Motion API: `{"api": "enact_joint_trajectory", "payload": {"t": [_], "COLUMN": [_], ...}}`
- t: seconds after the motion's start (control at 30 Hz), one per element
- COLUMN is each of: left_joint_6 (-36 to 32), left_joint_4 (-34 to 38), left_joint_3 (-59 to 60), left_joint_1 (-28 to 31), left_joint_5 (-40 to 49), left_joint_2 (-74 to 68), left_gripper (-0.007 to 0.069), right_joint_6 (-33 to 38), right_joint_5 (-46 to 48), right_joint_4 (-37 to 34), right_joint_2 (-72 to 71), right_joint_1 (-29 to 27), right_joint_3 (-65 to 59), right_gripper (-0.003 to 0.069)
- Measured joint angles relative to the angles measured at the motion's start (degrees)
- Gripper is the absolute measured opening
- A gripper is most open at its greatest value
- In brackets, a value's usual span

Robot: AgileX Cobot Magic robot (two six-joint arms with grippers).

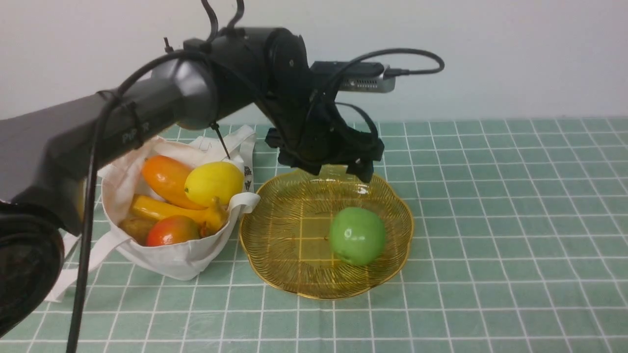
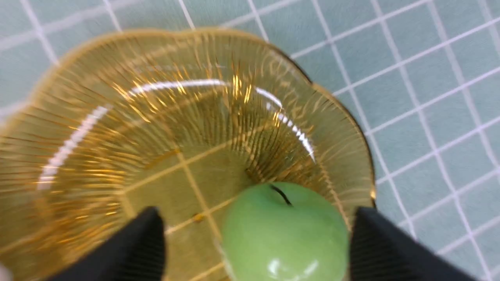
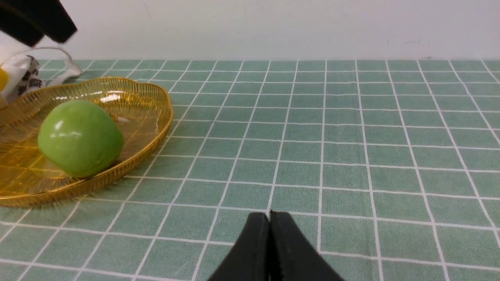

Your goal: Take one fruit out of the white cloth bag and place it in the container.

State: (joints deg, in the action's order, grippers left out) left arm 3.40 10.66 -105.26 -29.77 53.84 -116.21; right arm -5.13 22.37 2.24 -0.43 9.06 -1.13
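Note:
The glossy green apple [image 1: 356,235] [image 2: 284,234] [image 3: 80,137] rests inside the amber scalloped dish [image 1: 284,255] [image 2: 117,117] [image 3: 148,113], toward its right side. My left gripper [image 1: 338,166] [image 2: 256,234] hangs open above the dish's far edge, its black fingers spread wider than the apple and clear of it. The white cloth bag [image 1: 181,257] [image 3: 23,74] lies just left of the dish, open toward me. My right gripper [image 3: 269,218] is shut and empty, well above the cloth right of the dish; the front view does not show it.
In the bag lie a yellow lemon [image 1: 214,183], an orange fruit [image 1: 164,179], a banana [image 1: 171,210], a red-orange round fruit [image 1: 172,230] and a brownish one [image 1: 135,228]. A bag strap [image 1: 73,274] trails toward the front left. Green checked cloth [image 1: 515,220] covers the table.

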Motion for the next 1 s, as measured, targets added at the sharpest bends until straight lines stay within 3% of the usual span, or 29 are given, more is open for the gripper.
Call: {"api": "enact_joint_trajectory", "payload": {"t": [0.1,0.2,0.27,0.33,0.57,0.77,1.0], "left_joint_6": [-0.1,-1.6,-2.9,-3.7,-3.4,-0.9,3.1], "left_joint_4": [-1.6,-5.1,-8.5,-13.0,-18.7,-17.8,-17.7], "left_joint_3": [-4.9,-10.6,-13.4,-14.4,-5.6,18.7,52.8], "left_joint_1": [0.5,0.8,0.8,0.8,0.9,0.9,0.9], "left_joint_5": [6.1,13.6,16.2,17.0,18.0,17.2,-8.7], "left_joint_2": [2.1,6.6,10.5,15.6,32.2,51.4,72.7], "left_gripper": [0.0394,0.0160,0.0052,0.0011,-0.0008,-0.0008,-0.0008], "right_joint_6": [0.0,0.0,0.0,0.0,0.0,0.0,0.0], "right_joint_5": [0.0,0.0,0.0,0.0,0.0,0.0,0.0], "right_joint_4": [0.0,0.0,0.0,0.0,0.0,0.0,0.0], "right_joint_2": [0.0,0.0,0.0,0.0,0.0,0.0,0.0], "right_joint_1": [0.0,0.0,0.0,0.0,0.0,0.0,0.0], "right_joint_3": [0.0,0.0,0.0,0.0,0.0,0.0,0.0], "right_gripper": [-0.0015,-0.0015,-0.0015,-0.0015,-0.0015,-0.0015,-0.0015]}}
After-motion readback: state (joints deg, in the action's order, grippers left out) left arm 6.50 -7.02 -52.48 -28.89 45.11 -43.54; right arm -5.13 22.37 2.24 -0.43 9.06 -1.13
